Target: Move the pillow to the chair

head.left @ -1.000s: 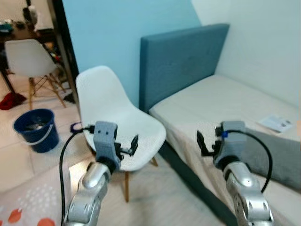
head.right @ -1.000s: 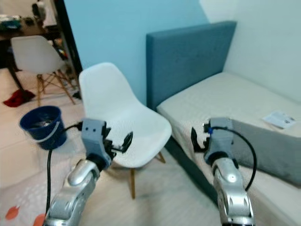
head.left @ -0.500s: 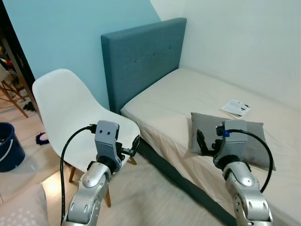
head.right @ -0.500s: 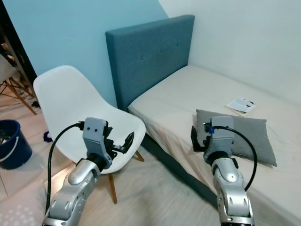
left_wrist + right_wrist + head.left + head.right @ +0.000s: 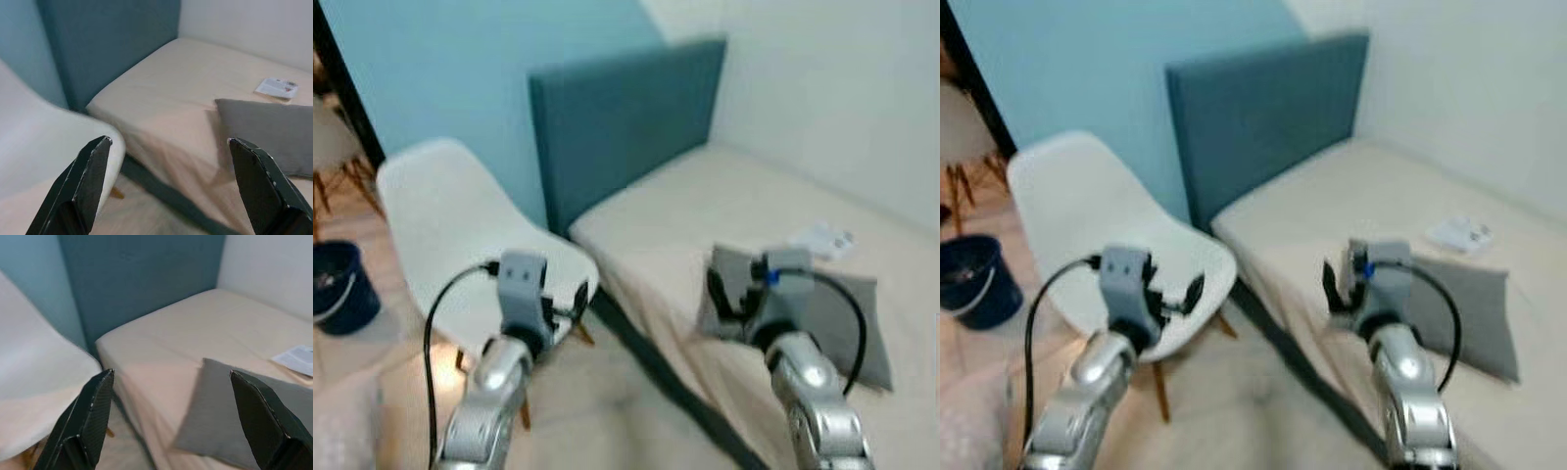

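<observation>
A grey pillow point(image 5: 847, 313) lies flat on the beige bed point(image 5: 705, 225), to the right of the headboard end. The white shell chair point(image 5: 440, 211) stands on the floor beside the bed, its seat bare. My left gripper point(image 5: 563, 304) is open and hovers in front of the chair's seat edge. My right gripper point(image 5: 720, 299) is open too, held above the bed's near edge just short of the pillow's left end. In the right wrist view the pillow point(image 5: 244, 426) lies between the spread fingertips point(image 5: 105, 382); the left wrist view has pillow point(image 5: 274, 132) and chair point(image 5: 29, 161).
A blue-grey headboard point(image 5: 617, 117) stands against the blue wall behind chair and bed. A white leaflet point(image 5: 822, 238) lies on the bed beyond the pillow. A dark blue bucket point(image 5: 333, 289) sits on the floor at far left. Pale floor runs between chair and bed.
The camera swung right from the chair toward the bed, bringing the whole pillow into view, then drifted slightly and blurred. Both grippers stay open in the same raised pose.
</observation>
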